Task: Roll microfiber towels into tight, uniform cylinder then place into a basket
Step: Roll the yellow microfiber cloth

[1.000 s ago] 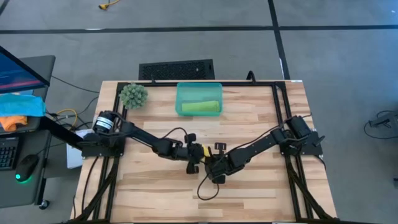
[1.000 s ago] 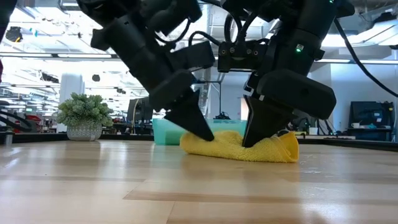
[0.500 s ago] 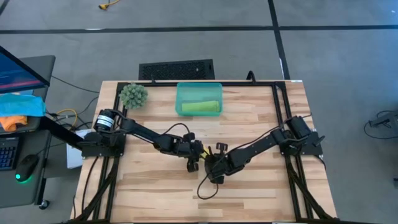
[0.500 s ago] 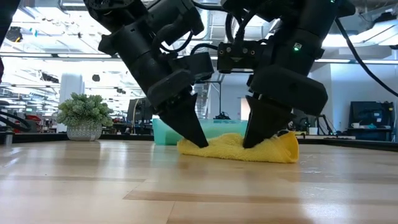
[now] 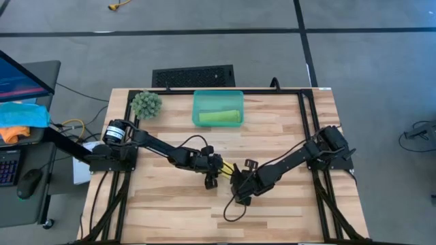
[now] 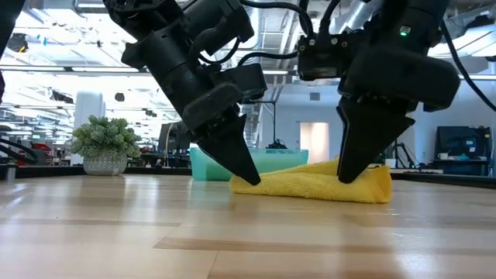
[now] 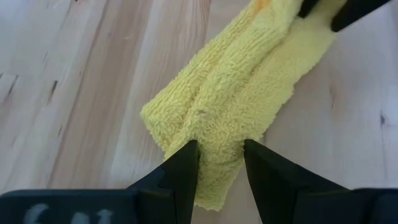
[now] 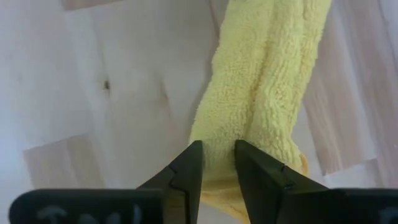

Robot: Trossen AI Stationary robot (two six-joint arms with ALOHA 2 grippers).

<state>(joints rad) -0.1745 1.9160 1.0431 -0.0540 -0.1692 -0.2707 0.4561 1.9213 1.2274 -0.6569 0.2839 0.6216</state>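
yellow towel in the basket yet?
No. In the high view the yellow towel lies on the table between both arms; the basket holds only the green towel.

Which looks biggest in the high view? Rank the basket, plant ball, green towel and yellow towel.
1. Basket
2. Plant ball and green towel: they look alike, so no ranking between them.
3. Yellow towel: mostly hidden under the arms, so its place is unsure.

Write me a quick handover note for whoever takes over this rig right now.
Left gripper: jaws pinching one end of the yellow towel at mid-table.
Right gripper: jaws astride the towel's other end, grip unclear.
Yellow towel: a long loose roll lying on the table, not yet tight.
Green towel: rolled, already in the basket.
Left to do: tighten the yellow roll, place it in the basket.
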